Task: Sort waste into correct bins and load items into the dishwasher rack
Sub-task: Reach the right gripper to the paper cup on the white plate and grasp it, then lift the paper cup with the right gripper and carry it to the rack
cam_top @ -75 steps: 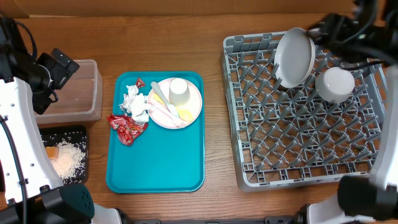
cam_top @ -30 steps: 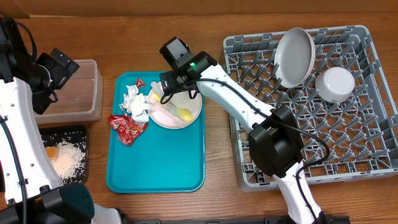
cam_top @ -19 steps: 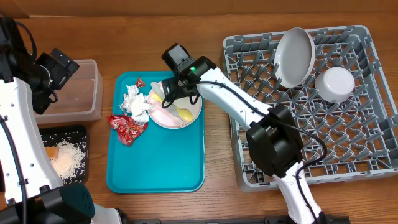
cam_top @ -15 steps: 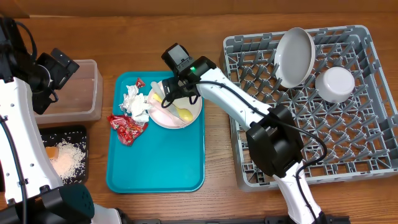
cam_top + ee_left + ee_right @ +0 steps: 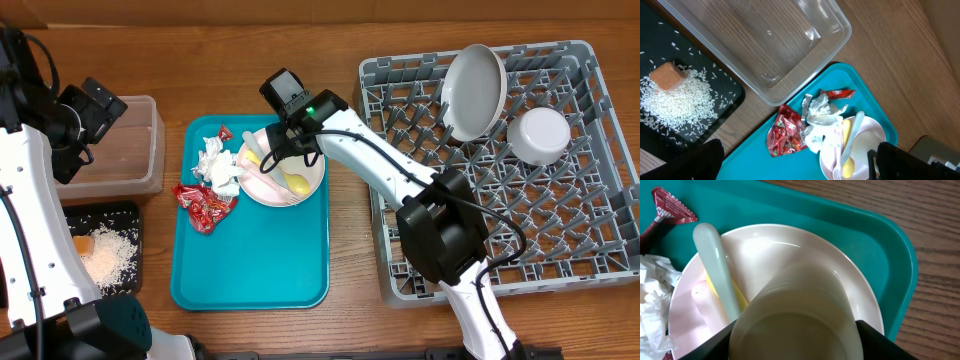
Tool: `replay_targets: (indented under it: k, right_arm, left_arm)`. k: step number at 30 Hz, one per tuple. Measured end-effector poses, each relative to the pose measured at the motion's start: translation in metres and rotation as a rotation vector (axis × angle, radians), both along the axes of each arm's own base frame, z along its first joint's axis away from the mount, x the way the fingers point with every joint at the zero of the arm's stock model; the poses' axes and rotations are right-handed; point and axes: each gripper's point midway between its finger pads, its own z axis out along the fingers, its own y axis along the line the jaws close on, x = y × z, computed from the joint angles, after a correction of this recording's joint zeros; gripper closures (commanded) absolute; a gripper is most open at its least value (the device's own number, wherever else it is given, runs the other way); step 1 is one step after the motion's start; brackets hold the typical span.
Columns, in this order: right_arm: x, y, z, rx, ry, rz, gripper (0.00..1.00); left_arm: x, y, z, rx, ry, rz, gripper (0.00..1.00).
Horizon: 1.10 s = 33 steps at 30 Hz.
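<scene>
Now the right gripper (image 5: 795, 330) has come down astride the cup (image 5: 790, 305), on the plate (image 5: 840, 275) at the tray's (image 5: 250, 265) far right corner. Jaws narrowing, grip unconfirmed. Loading into the rack (image 5: 480, 210) should follow. Left gripper (image 5: 797, 146) hangs spread.

Wooden table (image 5: 345, 255) carries four things, all flat on the surface. Left edge: clear tub (image 5: 135, 160) at the far side, black tray (image 5: 130, 215) just beside it at the near side. Centre: teal tray (image 5: 250, 260), apart from both. Right: grey rack (image 5: 500, 220), biggest footprint, a strip of bare wood between it and the teal tray.
</scene>
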Motion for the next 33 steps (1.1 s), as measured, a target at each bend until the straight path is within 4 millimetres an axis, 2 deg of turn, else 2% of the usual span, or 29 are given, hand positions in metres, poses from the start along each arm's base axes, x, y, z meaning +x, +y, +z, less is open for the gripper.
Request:
replay_targets:
  k: [5,10,14,17,21,24,26,29,33]
  right_arm:
    - [-0.005,-0.004,0.003,-0.017,0.024,0.0,0.51]
    - [-0.007,-0.006,0.017,-0.012,0.018,0.0,0.52]
    - [-0.009,-0.011,0.046,0.011,-0.007,-0.007,0.53]
    - [-0.009,-0.025,0.078,0.033,-0.033,-0.026,0.54]
    - [-0.008,-0.058,0.124,0.06,-0.071,-0.083,0.55]
    - [-0.006,-0.097,0.159,0.075,-0.1,-0.161,0.54]
    - [-0.007,-0.121,0.176,0.076,-0.113,-0.21,0.54]
    - [-0.011,-0.161,0.194,0.056,-0.119,-0.29,0.54]
    - [-0.024,-0.204,0.207,0.017,-0.101,-0.379,0.53]
  left_arm:
    - [0.0,0.0,0.0,0.0,0.0,0.0,0.0]
    - [0.0,0.0,0.0,0.0,0.0,0.0,0.0]
    - [0.0,0.0,0.0,0.0,0.0,0.0,0.0]
    - [0.0,0.0,0.0,0.0,0.0,0.0,0.0]
    - [0.0,0.0,0.0,0.0,0.0,0.0,0.0]
    - [0.0,0.0,0.0,0.0,0.0,0.0,0.0]
    - [0.0,0.0,0.0,0.0,0.0,0.0,0.0]
    - [0.0,0.0,0.0,0.0,0.0,0.0,0.0]
    - [0.0,0.0,0.0,0.0,0.0,0.0,0.0]
